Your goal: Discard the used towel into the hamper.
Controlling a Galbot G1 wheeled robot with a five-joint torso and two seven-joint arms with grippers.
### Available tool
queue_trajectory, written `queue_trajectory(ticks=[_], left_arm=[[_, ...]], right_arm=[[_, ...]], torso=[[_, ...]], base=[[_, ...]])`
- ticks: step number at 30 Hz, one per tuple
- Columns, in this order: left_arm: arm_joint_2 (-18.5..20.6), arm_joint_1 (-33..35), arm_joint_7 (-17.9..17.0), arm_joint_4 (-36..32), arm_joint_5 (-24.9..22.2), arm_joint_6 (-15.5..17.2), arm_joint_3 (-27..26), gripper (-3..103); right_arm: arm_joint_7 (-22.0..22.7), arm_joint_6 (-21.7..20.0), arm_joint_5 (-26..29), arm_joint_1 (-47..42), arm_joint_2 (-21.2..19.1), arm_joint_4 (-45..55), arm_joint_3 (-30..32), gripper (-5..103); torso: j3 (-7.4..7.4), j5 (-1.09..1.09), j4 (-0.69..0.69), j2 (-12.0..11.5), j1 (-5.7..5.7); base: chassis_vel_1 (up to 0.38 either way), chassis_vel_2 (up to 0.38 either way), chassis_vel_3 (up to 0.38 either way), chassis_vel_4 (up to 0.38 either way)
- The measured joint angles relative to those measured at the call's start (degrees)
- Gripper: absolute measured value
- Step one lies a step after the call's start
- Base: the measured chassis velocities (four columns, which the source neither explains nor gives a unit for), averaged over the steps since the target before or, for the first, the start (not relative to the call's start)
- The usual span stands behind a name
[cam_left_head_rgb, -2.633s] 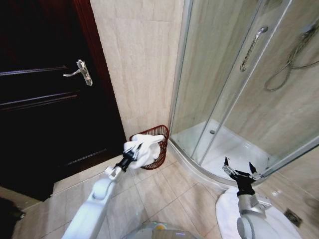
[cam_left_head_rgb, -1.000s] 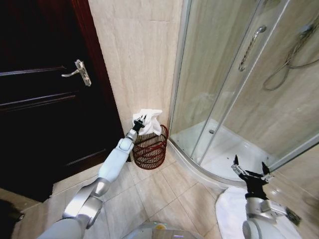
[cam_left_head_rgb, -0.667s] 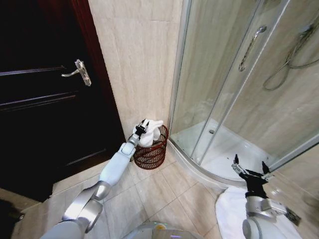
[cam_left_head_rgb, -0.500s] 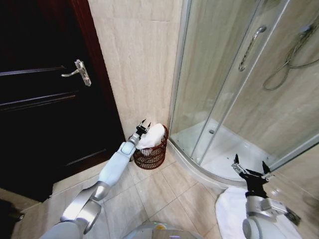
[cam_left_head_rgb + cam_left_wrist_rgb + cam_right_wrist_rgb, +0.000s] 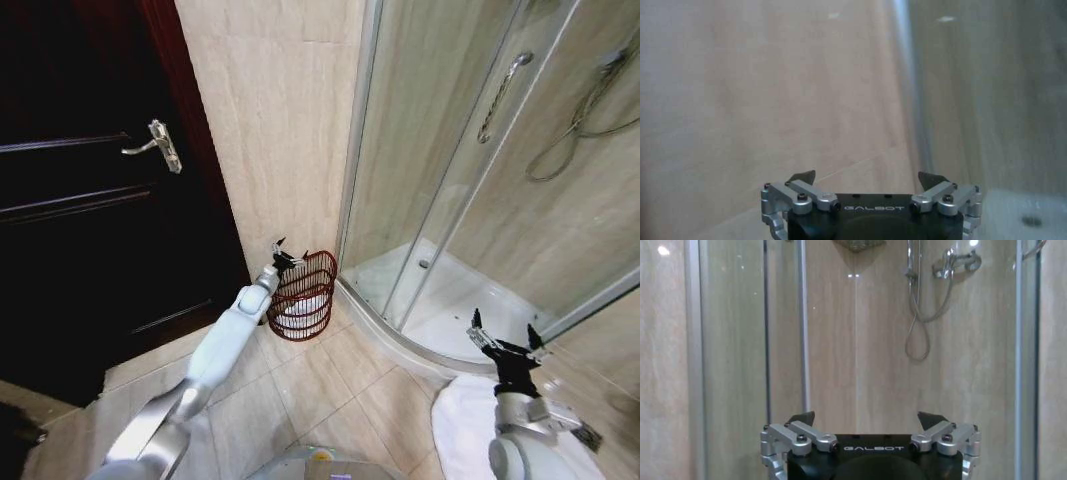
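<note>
Towel (image 5: 297, 309), white and crumpled cloth, is lying low inside the small round dark reddish-brown openwork wire hamper (image 5: 305, 283), showing through its ribs and hoops. The hamper is standing on the beige tiled floor (image 5: 330, 385) in the corner, against the beige tiled wall (image 5: 280, 130) and just beside the curved base of the glass shower enclosure (image 5: 450, 180). The left gripper (image 5: 285, 255) is hovering at the hamper's near rim, on the side toward the dark wooden door (image 5: 90, 200), with its silver arm reaching forward from the lower left. Its black fingers are standing spread apart with nothing between them; in the left wrist view the left gripper (image 5: 867, 176) is facing the wall and the metal edge of the shower frame, the two fingertips (image 5: 802, 176) set wide.

The right gripper (image 5: 507, 343) is waiting low on the right, well apart from the hamper, pointing forward near the shower's curved threshold, above a white mat (image 5: 462, 425) on the floor. Its fingers are likewise splayed and holding nothing. In the right wrist view the right gripper (image 5: 867, 416) is facing the shower glass, with a chrome shower hose (image 5: 917, 315) hanging on the wall beyond.
</note>
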Motion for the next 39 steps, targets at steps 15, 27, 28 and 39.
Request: queue_trajectory(ticks=[15,27,28,39], left_arm=[[-3.1,32.8,-0.7,-29.1,-0.9,2.6,-23.5,100],[-4.1,37.5,-0.4,-32.1,0.1,-0.3,-29.2,100],[-4.1,37.5,-0.4,-32.1,0.1,-0.3,-29.2,100],[-4.0,37.9,-0.3,-32.0,1.8,-2.1,-29.2,100]], right_arm=[[-1.6,-5.1,1.6,-1.9,-5.6,5.2,-1.0,100],[-1.3,-8.0,0.8,-2.9,-5.5,7.1,-1.4,100],[-1.3,-8.0,0.8,-2.9,-5.5,7.1,-1.4,100],[-0.1,-9.0,1.3,-3.2,-6.1,9.0,-1.1,100]], torso=[[-0.01,0.0,0.0,0.0,-0.01],[0.0,0.0,-0.01,0.0,0.0],[0.0,0.0,-0.01,0.0,0.0],[0.01,0.0,0.0,0.0,0.01]], base=[[0.0,0.0,0.0,0.0],[0.0,0.0,0.0,0.0],[0.0,0.0,0.0,0.0],[-0.001,-0.057,0.008,0.065]])
